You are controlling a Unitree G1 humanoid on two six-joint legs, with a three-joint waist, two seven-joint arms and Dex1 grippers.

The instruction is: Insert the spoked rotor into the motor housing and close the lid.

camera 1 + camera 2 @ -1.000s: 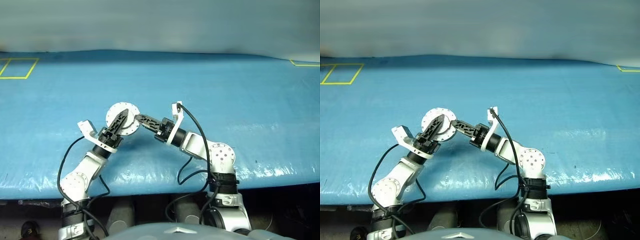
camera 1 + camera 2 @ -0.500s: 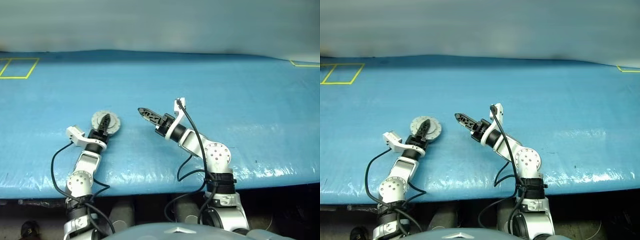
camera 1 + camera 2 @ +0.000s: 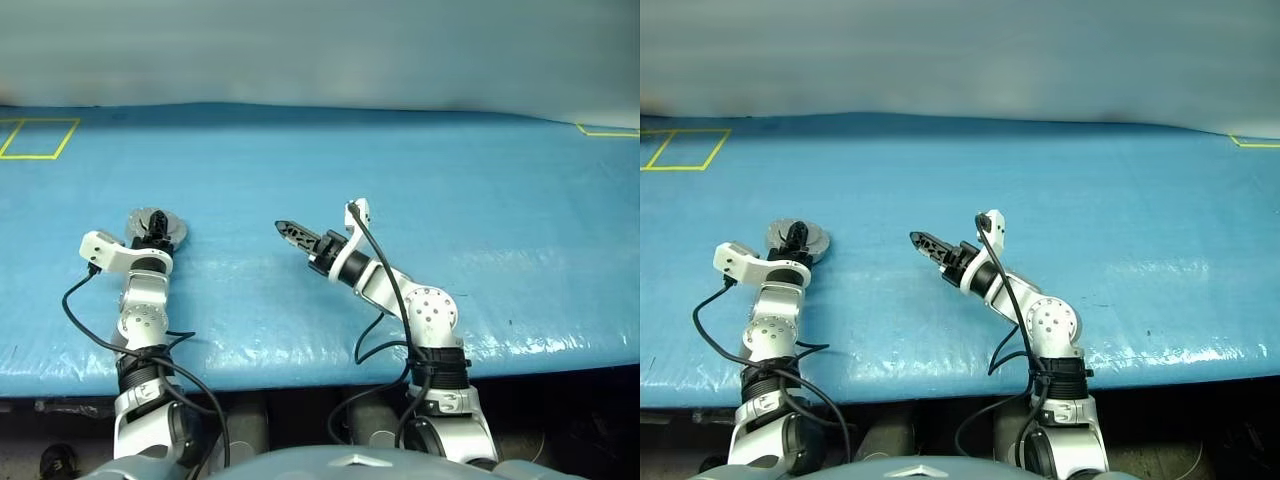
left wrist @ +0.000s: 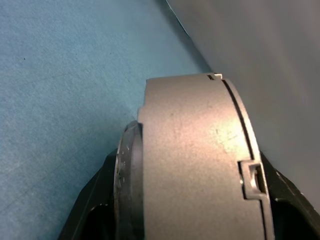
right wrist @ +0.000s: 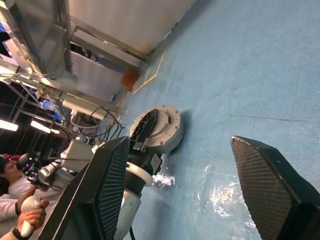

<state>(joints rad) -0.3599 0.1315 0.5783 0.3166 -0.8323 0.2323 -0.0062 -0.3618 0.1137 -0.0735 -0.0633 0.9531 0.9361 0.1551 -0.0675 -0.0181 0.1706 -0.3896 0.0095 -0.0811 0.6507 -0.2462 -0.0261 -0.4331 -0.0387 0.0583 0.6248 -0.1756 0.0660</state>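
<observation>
Left gripper (image 3: 153, 226) is clamped on the motor housing (image 3: 156, 224) — one black finger lies across the top face, and in the left wrist view the two black fingers (image 4: 97, 197) flank the grey body on either side, touching it. The jaws stand fairly wide, since the puck fills the gap between them.

Right gripper (image 3: 290, 232) holds nothing. Its two textured black fingers (image 5: 107, 187) are spread well apart in the right wrist view, with bare blue tabletop (image 3: 420, 180) between them. From the head views its fingers overlap into one dark point aimed toward the robot's left.

Housing appearance: round silver-grey metal puck with the lid (image 5: 161, 116) closed on top, small studs around the rim. The side wall is matte grey with a thin seam near one edge and a small square notch (image 4: 251, 176). Interior cannot be seen.

Position: the housing sits on the tabletop at the robot's left side, at the tip of the left gripper. It lies well apart from the right gripper, which points roughly toward it across open blue surface.

A person's hand (image 5: 30, 212) shows in the background of the right wrist view.
</observation>
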